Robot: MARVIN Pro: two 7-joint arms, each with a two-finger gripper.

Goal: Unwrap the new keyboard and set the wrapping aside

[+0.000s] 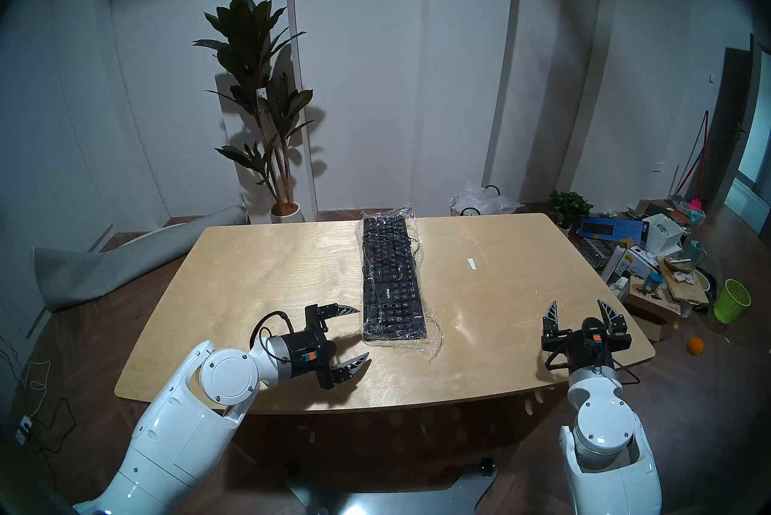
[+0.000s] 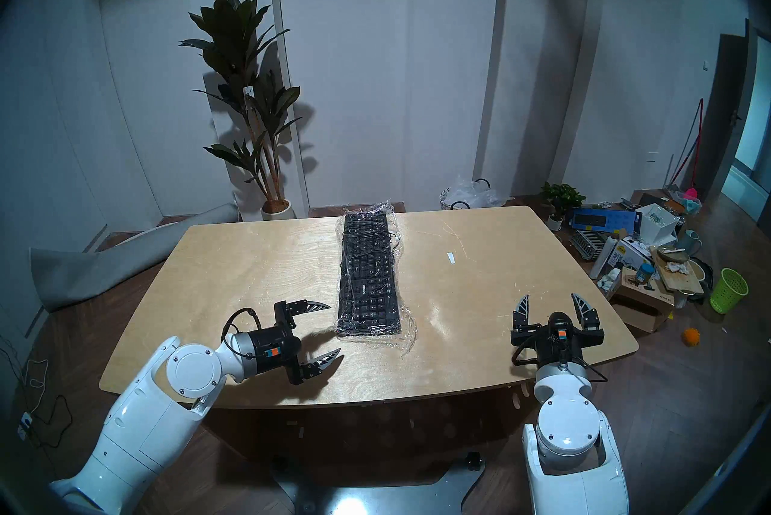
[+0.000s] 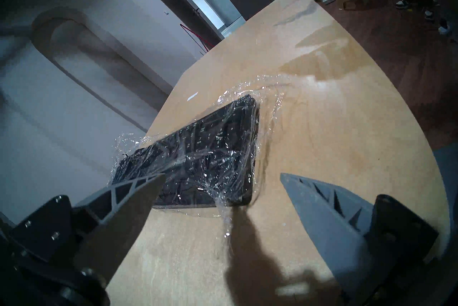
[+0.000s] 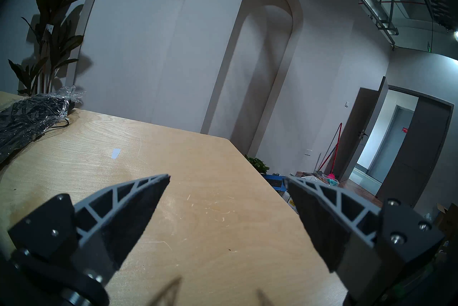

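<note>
1. The head stereo left view showed the whole pale plywood table (image 1: 267, 272). The long, flat black keyboard (image 1: 390, 285) lay at its middle, its long axis running from the robot's near side toward the far wall. Thin, clear, wrinkled plastic wrapping (image 1: 432, 328) covered the keyboard, with loose film spilling past the near right corner.
2. In that view the left gripper (image 1: 364, 331) hung just left of the keyboard's near end, its two fingers spread wide, pointing at the keyboard and holding nothing. The right gripper (image 1: 577, 302) stood well apart near the table's right edge, fingers likewise spread and empty.
3. The head views showed the floor things: a tall dark-leaved potted plant (image 1: 254, 93), a whitish plastic bag with black handles (image 1: 479, 199) and a blue box printed with a keyboard picture (image 1: 611, 228).
4. The head stereo right view repeated this; small white lettering on the keyboard (image 2: 367, 280) read sideways.
5. The left wrist view showed key legends under the glossy wrapping (image 3: 270, 109), and the keyboard (image 3: 198, 149) running diagonally away. The left gripper (image 3: 223, 175) hovered beside its near corner; no fingertip touched the film.
6. The right wrist view showed the keyboard's far end (image 4: 27, 114), wrapped, at the left edge, and a small white slip (image 4: 116, 153) on the wood. The right gripper (image 4: 226, 178) hovered over bare table.
</note>
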